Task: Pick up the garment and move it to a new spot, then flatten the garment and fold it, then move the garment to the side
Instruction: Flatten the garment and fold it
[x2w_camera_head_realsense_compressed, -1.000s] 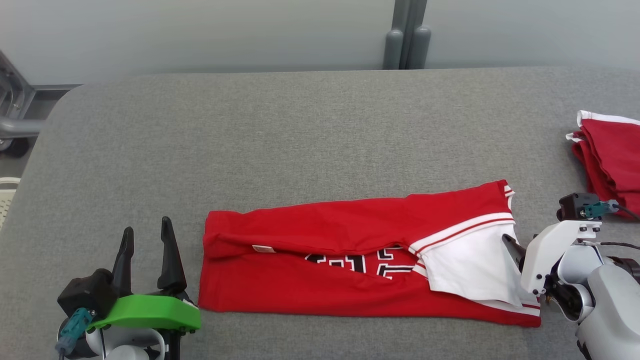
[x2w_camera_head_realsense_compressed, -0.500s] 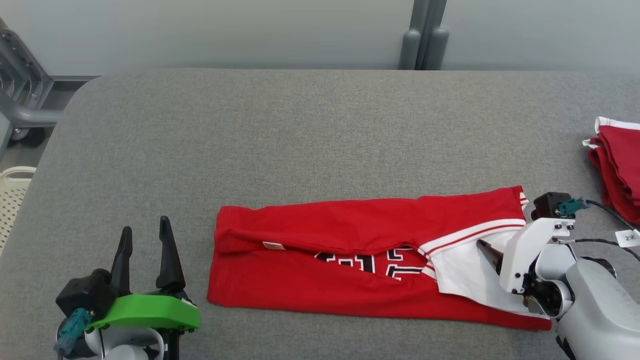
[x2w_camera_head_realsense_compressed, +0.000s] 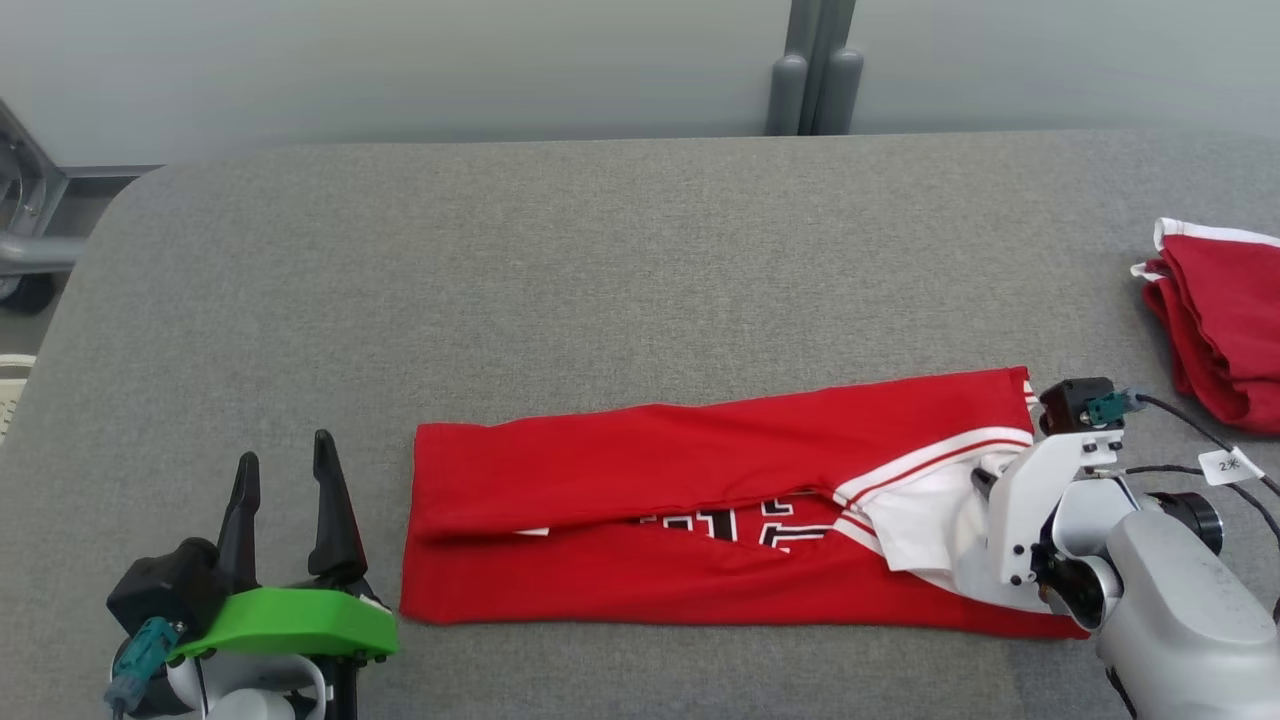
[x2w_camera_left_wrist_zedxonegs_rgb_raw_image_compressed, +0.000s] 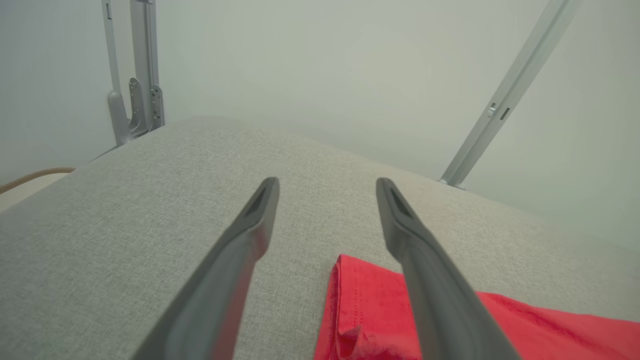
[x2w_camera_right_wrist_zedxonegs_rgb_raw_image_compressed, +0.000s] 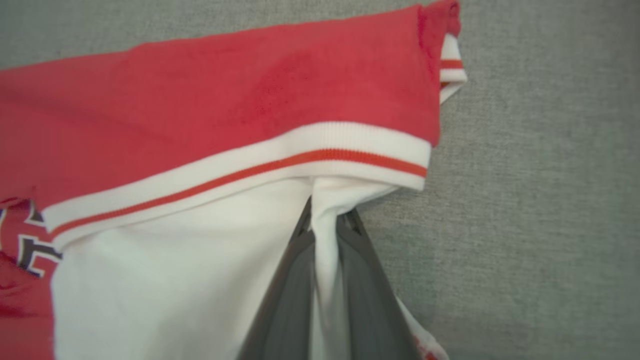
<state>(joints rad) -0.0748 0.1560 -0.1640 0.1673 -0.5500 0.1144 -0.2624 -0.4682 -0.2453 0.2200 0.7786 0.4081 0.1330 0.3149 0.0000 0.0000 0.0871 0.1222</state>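
Garment (x2w_camera_head_realsense_compressed: 700, 530), where now?
— Lying flat on the surface (x2w_camera_head_realsense_compressed: 600, 280), near the front edge, folded into a long red strip, with the white sleeve (x2w_camera_head_realsense_compressed: 930, 510) at the right end. Not lifted off anywhere, as far as visible.

Changed since a second ago?
— Right end effector (x2w_camera_right_wrist_zedxonegs_rgb_raw_image_compressed: 327, 216). Was spread open beside the sleeve; now clenched on a ridge of the white cloth, just under the striped band (x2w_camera_right_wrist_zedxonegs_rgb_raw_image_compressed: 240, 165). Seen clearly from the right wrist, with cloth pinched between both fingers (x2w_camera_right_wrist_zedxonegs_rgb_raw_image_compressed: 290, 280).

Left end effector (x2w_camera_head_realsense_compressed: 283, 452)?
— Released, holding nothing, hovering just beside the left end of the strip. Same as before.

Meaning for the task?
— Judged past the flattening and the first folds. Probably the start of the next fold, or of carrying to the side; hard to tell which. Gripped at one end only, so likely to drag or open the strip if pulled fast.

Other red pile (x2w_camera_head_realsense_compressed: 1220, 320)?
— Well apart, at the right edge of the surface. Maybe the place for finished pieces; only a guess.

Anything else moved?
— Slight shift of the whole head view, from the camera, not from the cloth.
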